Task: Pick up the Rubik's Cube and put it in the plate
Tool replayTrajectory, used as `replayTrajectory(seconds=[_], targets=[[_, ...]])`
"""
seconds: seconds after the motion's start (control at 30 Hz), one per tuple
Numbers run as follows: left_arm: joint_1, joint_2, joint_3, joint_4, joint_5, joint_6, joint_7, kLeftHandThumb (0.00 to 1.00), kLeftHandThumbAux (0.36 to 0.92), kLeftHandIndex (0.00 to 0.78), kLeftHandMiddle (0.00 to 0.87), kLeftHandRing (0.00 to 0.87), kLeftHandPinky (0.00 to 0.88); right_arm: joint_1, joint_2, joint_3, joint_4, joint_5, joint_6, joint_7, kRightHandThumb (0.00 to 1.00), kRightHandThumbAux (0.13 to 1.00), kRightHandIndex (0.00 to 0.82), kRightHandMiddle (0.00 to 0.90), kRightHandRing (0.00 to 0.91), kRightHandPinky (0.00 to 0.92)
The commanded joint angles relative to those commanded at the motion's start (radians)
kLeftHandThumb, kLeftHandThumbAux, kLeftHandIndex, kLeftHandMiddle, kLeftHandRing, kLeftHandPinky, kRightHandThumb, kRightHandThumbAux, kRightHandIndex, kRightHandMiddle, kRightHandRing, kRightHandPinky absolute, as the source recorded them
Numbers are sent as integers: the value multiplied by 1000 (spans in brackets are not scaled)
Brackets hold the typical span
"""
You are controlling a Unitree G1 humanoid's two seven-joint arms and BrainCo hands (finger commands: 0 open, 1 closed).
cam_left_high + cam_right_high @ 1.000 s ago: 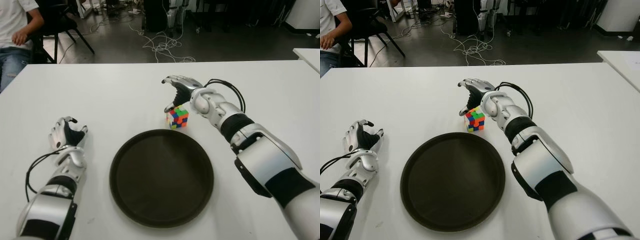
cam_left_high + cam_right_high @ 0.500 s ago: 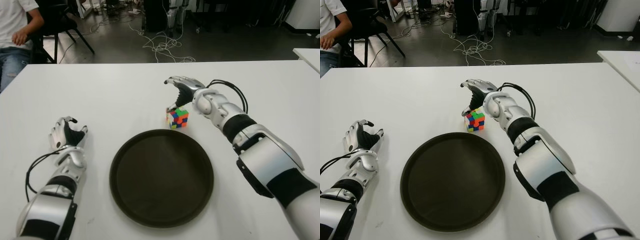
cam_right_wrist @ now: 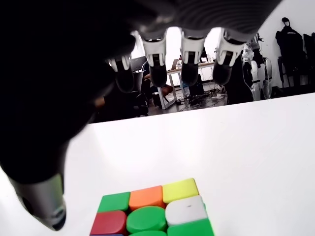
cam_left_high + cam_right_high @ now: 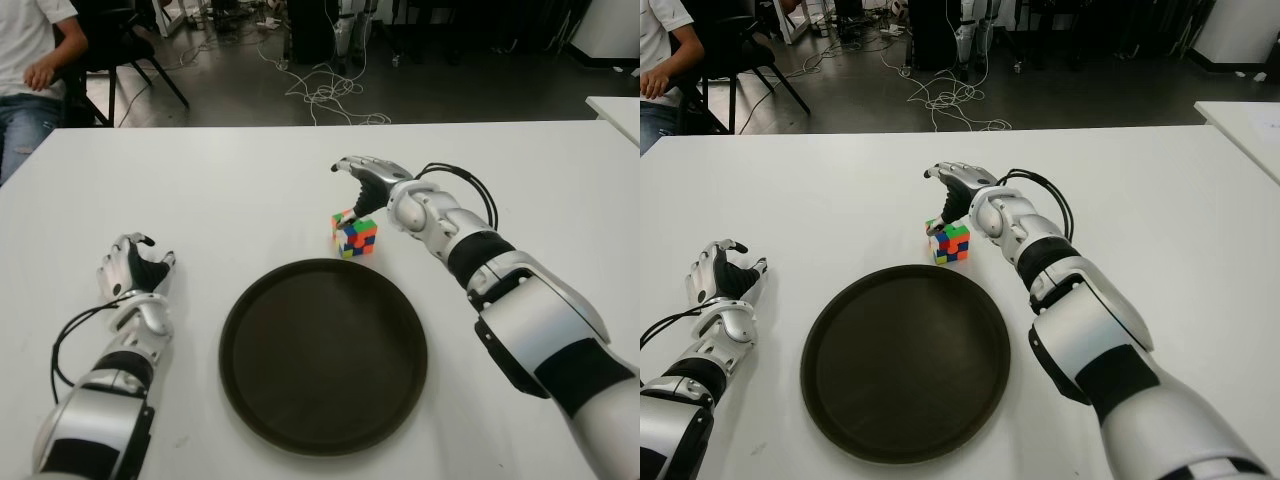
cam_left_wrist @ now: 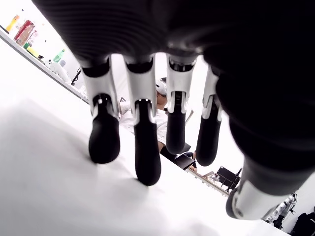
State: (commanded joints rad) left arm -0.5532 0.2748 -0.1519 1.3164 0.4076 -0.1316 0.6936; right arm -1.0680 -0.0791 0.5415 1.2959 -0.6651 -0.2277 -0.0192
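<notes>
Right hand (image 4: pixel 362 180) hovers just above the Rubik's Cube (image 4: pixel 355 235), and we have its fingers (image 3: pixel 189 54) spread wide, gripping nothing. Our wrist camera looks out past them across the table, with the cube only partly in view at the bottom edge, so the palm is not yet lined up over the target, thumb (image 3: pixel 47 206) to one side and the four fingers beyond the far edge. That spread makes sense: the hand needs room to drop around the cube before it closes.

We see the cube sitting on the white worktop (image 4: pixel 250 190), just behind the far rim of the dark round plate (image 4: pixel 323 355), close to it but not inside. That short gap should mean only a small carry once we have a grip.

Our left hand (image 4: pixel 135 270) shows off to the left of the plate, well clear of it, fingers loosely curled and holding nothing.

We judge the grasp not yet made; lowering and closing come next, and a poorly centred pinch could tip or spin the cube.
</notes>
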Motion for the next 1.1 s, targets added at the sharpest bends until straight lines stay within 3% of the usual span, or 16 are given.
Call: replayTrajectory(seconds=[0.33, 1.1], targets=[[4, 4, -1, 2, 3, -10, 6, 695, 713, 406, 285, 298, 315, 30, -15, 1, 0, -3, -9, -18, 0, 718, 0, 0, 0, 0], [4, 1, 0, -2, -3, -18, 4, 695, 713, 407, 281, 293, 316, 42, -20, -6, -17, 14, 15, 25, 0, 731, 0, 0, 0, 0]])
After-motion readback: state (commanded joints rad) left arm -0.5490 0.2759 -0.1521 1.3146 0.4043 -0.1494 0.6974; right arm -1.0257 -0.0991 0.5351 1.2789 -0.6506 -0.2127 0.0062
